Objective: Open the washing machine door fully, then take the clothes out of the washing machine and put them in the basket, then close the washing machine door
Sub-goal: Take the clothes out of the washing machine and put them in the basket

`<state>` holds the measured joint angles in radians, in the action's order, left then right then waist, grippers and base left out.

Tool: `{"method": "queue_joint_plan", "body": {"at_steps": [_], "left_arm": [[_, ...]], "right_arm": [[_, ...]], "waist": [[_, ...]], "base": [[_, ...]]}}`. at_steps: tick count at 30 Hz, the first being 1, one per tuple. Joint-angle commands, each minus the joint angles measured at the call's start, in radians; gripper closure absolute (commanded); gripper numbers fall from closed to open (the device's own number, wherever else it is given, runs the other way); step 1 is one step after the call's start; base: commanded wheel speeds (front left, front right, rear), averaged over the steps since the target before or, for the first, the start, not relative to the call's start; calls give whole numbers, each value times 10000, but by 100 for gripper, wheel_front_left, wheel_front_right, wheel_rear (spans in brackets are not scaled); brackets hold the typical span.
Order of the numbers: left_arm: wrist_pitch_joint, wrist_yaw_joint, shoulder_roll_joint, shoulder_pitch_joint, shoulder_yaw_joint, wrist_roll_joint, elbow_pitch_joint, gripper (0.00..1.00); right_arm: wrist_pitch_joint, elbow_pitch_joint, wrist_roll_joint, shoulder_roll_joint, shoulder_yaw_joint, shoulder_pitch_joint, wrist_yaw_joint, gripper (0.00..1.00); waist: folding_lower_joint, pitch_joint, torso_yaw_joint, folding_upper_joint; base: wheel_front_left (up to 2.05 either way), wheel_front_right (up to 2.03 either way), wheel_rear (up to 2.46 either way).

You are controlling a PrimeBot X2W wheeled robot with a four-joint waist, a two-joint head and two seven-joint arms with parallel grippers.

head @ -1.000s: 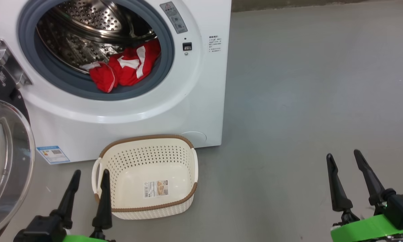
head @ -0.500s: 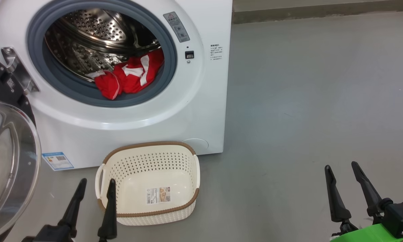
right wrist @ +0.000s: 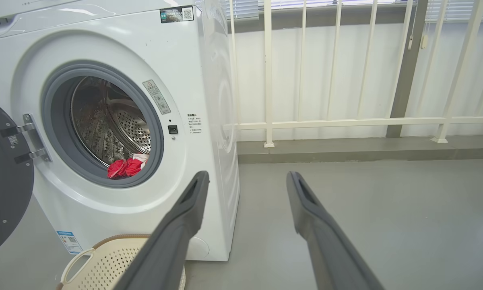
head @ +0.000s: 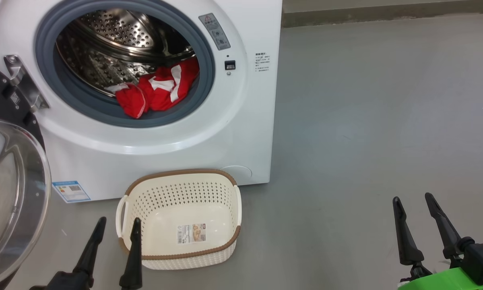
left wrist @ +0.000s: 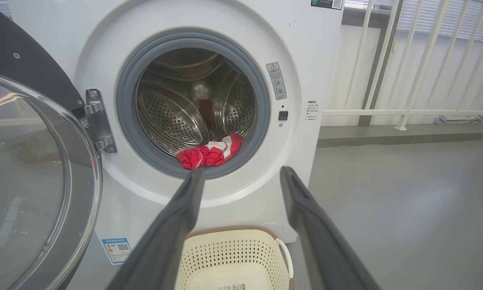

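The white washing machine stands with its door swung wide to the left, the glass bowl facing out. Red clothes with white stripes lie at the front lip of the steel drum, on the grey gasket; they also show in the wrist views. The cream basket sits on the floor in front of the machine, holding only its paper label. My left gripper is open just left of the basket. My right gripper is open far to the right, over bare floor.
Grey floor stretches to the right of the machine. A white railing and a low kerb run along the back wall. The open door juts out on the left, near my left arm.
The head camera has tilted, so the whole picture sits lower and slightly right. Both grippers show lower in the frame. Clothes, basket and door stay as they were.
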<state>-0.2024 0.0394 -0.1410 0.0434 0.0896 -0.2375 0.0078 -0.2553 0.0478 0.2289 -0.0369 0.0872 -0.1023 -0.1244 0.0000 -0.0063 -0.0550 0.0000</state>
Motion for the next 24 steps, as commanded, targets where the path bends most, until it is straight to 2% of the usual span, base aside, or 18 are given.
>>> {"method": "queue_joint_plan", "body": {"at_steps": [1,14,24], "left_arm": [[-13,108,-155,-233,-307,69,-269,0],[34,2,-184,-245,-218,-210,-318,0],[23,148,-203,-238,-185,-190,-271,0]], "right_arm": [[-64,-254,28,-133,-173,155,-63,0],[-64,-254,9,-133,-156,146,-63,0],[-64,-236,-9,-133,-143,135,-63,0]], "waist": [[0,-9,23,0],[0,-40,131,0],[0,-54,132,0]], "base": [[95,-95,0],[144,-144,-1],[40,-40,0]]}}
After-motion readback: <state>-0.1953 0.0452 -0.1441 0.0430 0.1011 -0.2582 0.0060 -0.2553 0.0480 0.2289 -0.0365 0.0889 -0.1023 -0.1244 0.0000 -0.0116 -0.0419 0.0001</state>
